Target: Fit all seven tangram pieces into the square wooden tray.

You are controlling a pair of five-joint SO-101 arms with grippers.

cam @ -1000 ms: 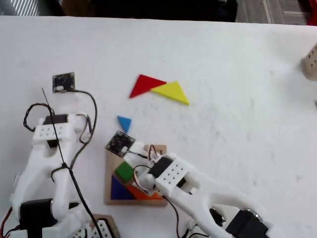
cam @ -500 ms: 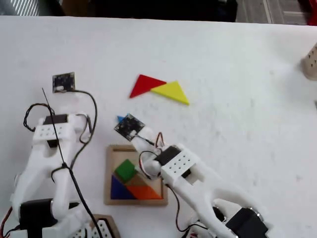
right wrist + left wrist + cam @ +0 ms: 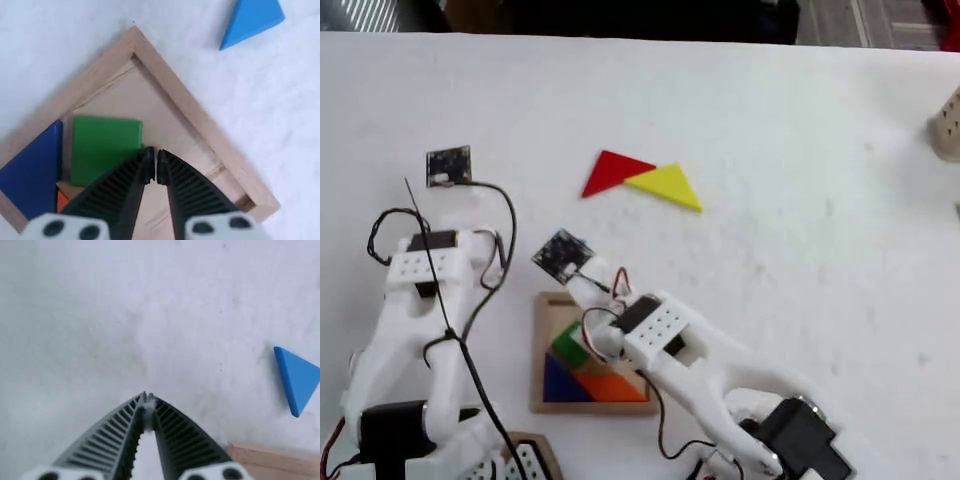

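Hovering above the tray, right gripper fingers pressed together, empty; left gripper likewise shut and empty, but over bare table. Wrist views show a blue triangle; high view, a red triangle, a yellow triangle.

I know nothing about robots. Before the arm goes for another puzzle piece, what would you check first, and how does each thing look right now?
1. Right gripper free of any piece: ok, shut on nothing above the tray.
2. Right gripper opened for a pick: not ok.
3. Blue triangle reachable: ok, flat on the table just outside the tray.
4. Room in the tray: ok, bare wood beside the green square.
5. Left gripper out of the way: ok, shut over bare table.
6. Red triangle and yellow triangle apart: not ok, they touch.
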